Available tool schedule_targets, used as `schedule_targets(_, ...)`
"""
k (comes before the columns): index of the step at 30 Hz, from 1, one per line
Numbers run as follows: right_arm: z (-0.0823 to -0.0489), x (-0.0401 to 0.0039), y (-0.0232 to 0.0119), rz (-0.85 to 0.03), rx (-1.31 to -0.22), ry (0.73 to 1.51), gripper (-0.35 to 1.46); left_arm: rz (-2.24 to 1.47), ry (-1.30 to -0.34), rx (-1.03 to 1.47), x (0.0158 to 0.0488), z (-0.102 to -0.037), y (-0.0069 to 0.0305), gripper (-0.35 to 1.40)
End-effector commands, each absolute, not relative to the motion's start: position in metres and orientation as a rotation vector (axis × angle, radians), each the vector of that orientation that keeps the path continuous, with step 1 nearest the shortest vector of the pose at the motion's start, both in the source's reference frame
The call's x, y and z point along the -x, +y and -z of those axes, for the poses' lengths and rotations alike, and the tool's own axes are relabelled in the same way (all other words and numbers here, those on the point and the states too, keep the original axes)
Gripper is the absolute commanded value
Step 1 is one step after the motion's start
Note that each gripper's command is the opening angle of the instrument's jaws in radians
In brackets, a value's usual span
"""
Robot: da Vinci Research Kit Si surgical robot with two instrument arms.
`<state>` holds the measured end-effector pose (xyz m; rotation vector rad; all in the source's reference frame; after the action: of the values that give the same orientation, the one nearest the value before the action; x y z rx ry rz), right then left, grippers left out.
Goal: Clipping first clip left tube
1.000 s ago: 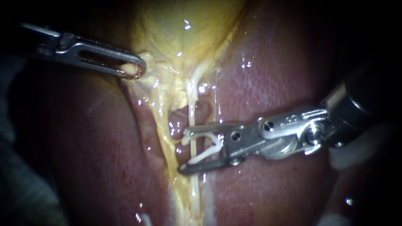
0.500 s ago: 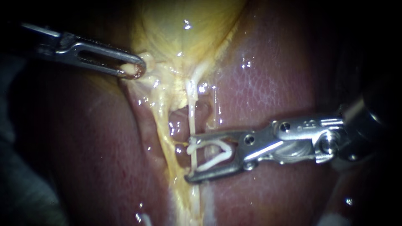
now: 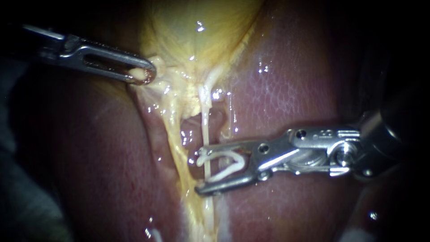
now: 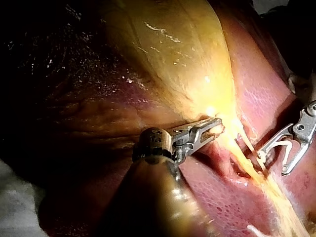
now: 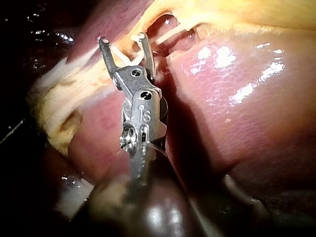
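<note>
- My right instrument (image 3: 199, 170), lower centre, jaws clamped on an open white V-shaped plastic clip (image 3: 225, 172) straddling the thin pale wet tube (image 3: 206, 130).
- My left instrument (image 3: 142, 74), upper left, jaws gripping the yellow glistening gallbladder (image 3: 192, 36).
- Tube looks soft, slippery, tear-prone: seat the clip squarely across it.

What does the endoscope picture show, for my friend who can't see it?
The right instrument holds an open white clip in its jaws, around a thin pale tube over the red liver. Up on the left, the left instrument grips pale tissue just below the yellow gallbladder.
</note>
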<state>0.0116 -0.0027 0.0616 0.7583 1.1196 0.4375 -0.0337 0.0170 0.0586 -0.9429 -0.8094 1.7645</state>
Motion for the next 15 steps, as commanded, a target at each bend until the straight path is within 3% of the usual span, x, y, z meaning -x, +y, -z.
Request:
schedule_targets(1,-0.0622,-0.0116,-0.0028,-0.435,-0.76,1.117,0.48,-1.764,-0.809,0.943,0.0337,-0.0586,0.017,-0.35)
schedule_targets(15,-0.0683,-0.0122,-0.0033,-0.457,-0.771,1.099,0.49,-1.764,-0.809,0.943,0.0337,-0.0586,0.017,-0.35)
